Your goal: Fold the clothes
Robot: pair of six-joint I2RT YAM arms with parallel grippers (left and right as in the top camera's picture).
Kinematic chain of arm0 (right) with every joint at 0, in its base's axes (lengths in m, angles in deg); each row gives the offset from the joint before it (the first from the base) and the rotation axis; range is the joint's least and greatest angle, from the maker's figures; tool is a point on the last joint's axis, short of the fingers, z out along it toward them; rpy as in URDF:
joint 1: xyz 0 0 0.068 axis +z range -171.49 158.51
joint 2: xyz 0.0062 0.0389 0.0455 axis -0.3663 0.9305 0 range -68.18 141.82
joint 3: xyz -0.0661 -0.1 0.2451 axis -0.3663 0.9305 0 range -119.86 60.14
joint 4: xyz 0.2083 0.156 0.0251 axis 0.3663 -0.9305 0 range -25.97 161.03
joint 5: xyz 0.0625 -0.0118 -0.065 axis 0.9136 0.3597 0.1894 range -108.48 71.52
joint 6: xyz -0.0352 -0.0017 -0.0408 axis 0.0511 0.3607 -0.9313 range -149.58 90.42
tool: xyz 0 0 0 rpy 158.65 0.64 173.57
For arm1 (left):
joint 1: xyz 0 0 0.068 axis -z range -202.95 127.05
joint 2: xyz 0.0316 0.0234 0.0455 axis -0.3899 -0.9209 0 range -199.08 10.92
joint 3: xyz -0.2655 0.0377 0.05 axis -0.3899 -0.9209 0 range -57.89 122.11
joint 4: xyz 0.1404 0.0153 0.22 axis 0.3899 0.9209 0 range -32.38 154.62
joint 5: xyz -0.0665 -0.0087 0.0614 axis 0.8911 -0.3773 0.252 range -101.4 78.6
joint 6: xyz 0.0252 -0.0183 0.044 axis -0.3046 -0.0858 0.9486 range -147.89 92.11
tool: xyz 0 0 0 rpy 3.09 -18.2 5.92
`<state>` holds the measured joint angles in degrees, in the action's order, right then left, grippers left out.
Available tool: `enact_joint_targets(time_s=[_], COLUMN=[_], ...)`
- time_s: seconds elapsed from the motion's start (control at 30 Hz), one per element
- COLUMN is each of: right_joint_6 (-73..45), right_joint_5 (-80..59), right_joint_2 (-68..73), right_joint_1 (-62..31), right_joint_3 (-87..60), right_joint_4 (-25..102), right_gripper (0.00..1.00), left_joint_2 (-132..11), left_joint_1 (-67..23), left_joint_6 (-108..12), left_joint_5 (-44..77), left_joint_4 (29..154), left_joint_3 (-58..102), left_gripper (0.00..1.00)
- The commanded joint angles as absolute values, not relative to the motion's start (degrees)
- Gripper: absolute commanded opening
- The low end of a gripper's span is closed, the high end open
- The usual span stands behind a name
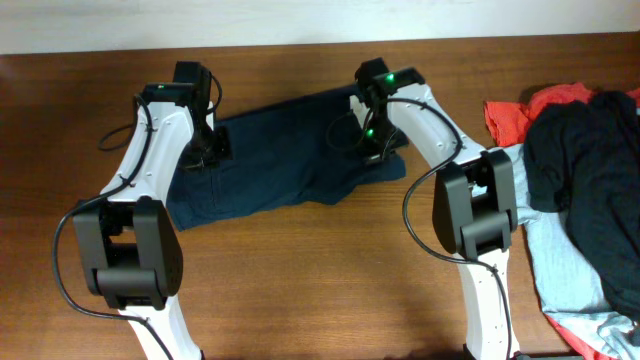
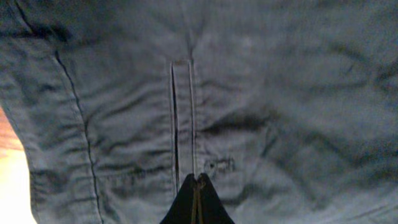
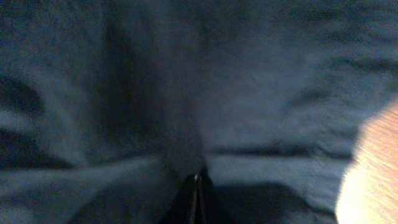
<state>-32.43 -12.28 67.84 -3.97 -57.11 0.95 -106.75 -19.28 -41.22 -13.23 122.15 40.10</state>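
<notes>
- Overhead: dark navy shorts (image 1: 285,150) lie spread flat on the wooden surface (image 1: 320,290), near the far edge and about midway along it. They sit slanted, with the left end closer to the near edge than the right end.
- Overhead: left tool (image 1: 212,150) is above the left part of the shorts and right tool (image 1: 376,150) down on the right part. Both arms reach in from the near edge.
- Overhead: the tool tips are hidden under the wrists, so the fingers' state can't be read from here.
- Overhead: by the right edge there's a heap of a red garment (image 1: 515,112), a dark garment (image 1: 590,165) on top, and a light blue T-shirt (image 1: 560,275) running toward the near right corner. It sits well apart from the shorts.
- Left wrist: left tool (image 2: 196,185) has its fingers together, tips above the fabric at the lower end of a narrow stitched strip (image 2: 182,118).
- Left wrist: the shorts (image 2: 280,93) fill the frame, with a seam line (image 2: 81,124) curving down the left. Can't tell if any cloth is pinched.
- Left wrist: a sliver of the surface (image 2: 9,180) shows at the lower left.
- Right wrist: blurry. The right tool (image 3: 196,186) has its fingers together, tips on the shorts (image 3: 261,81).
- Right wrist: creases run toward the tips, but a pinch can't be confirmed.
- Right wrist: the surface (image 3: 373,174) shows at the lower right, past the cloth edge.
</notes>
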Motion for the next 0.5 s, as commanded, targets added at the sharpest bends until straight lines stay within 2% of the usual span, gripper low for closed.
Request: enact_joint_targets(time_s=[0.0, 0.27, 0.37, 0.47], right_joint_6=[-35.6, -44.4, -45.6, -46.9], right_joint_5=[-12.7, -4.2, -3.2, -3.0], right_joint_2=[64.9, 66.0, 67.1, 68.0], right_joint_1=[-3.5, -2.7, -2.7, -2.7], right_joint_3=[-61.4, -61.0, -60.5, -58.8], right_joint_4=[-0.1, 1.4, 2.5, 4.1], right_gripper=[0.04, 0.04, 0.04, 0.04], left_joint_2=[-107.5, -107.5, -107.5, -107.5], left_joint_1=[-19.7, -20.1, -21.4, -23.9], left_joint_6=[-42.2, -50.1, -53.5, -54.2], left_joint_5=[-14.5, -24.5, -22.4, -15.1], left_joint_4=[120.9, 119.9, 119.5, 118.2], left_joint_3=[39.4, 39.4, 39.4, 39.4], left_gripper=[0.00, 0.00, 0.00, 0.01])
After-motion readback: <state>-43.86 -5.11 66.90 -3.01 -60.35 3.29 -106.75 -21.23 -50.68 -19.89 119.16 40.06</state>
